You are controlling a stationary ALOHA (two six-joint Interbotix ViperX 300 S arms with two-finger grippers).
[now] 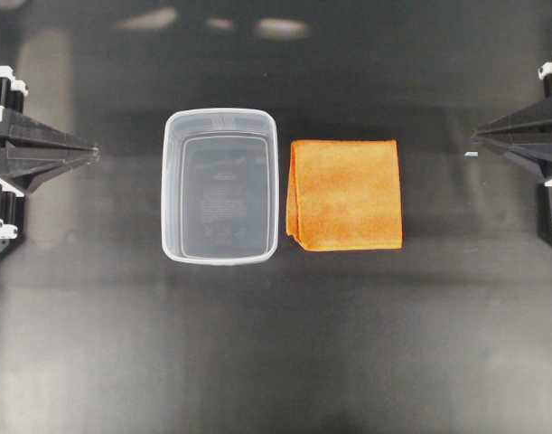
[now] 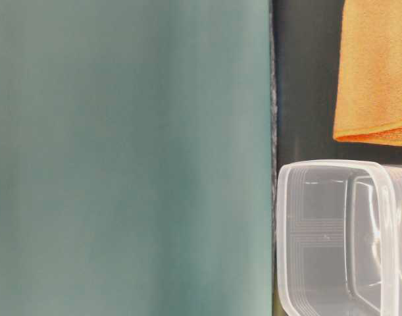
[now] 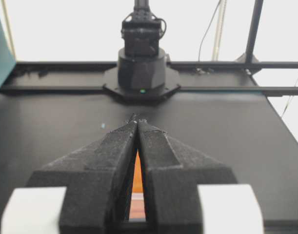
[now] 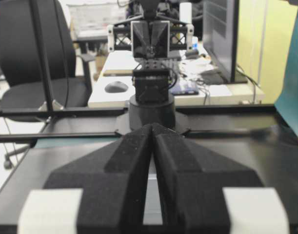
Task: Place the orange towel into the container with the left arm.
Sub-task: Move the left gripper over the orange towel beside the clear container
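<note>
The orange towel lies folded square and flat on the black table, just right of the container, a clear empty tub. Both show close up in the table-level view, the towel above the tub. My left gripper is shut and empty at the left edge, well away from the tub. My right gripper is shut and empty at the right edge, apart from the towel. In the left wrist view the gripper has its tips together, and a sliver of orange towel shows through the slit. The right wrist view shows its gripper closed.
A teal panel fills the left of the table-level view. Each wrist view faces the opposite arm's base across the dark table. An office chair and a desk stand beyond the table.
</note>
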